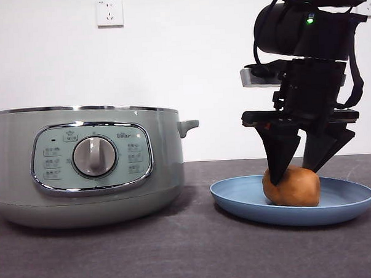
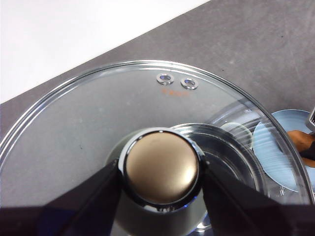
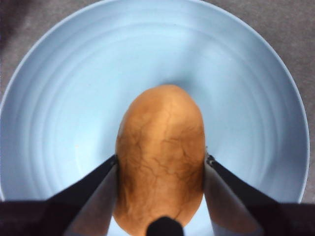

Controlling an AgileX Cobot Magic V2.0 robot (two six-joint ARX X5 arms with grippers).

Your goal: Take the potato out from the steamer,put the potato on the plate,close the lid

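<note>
Steamer [image 1: 88,165] stands lidless beside plate [image 1: 351,204], where potato [image 1: 291,186] now rests, right tool [image 1: 300,161] clamped around it; left tool [image 2: 161,184] grips glass lid [image 2: 98,113] by its knob; release and lid closing remain.

The orange-brown potato [image 1: 291,187] lies on the light-blue plate [image 1: 237,201] right of the open sage-green steamer [image 1: 88,165], whose glass lid [image 2: 88,118] is off.
</note>
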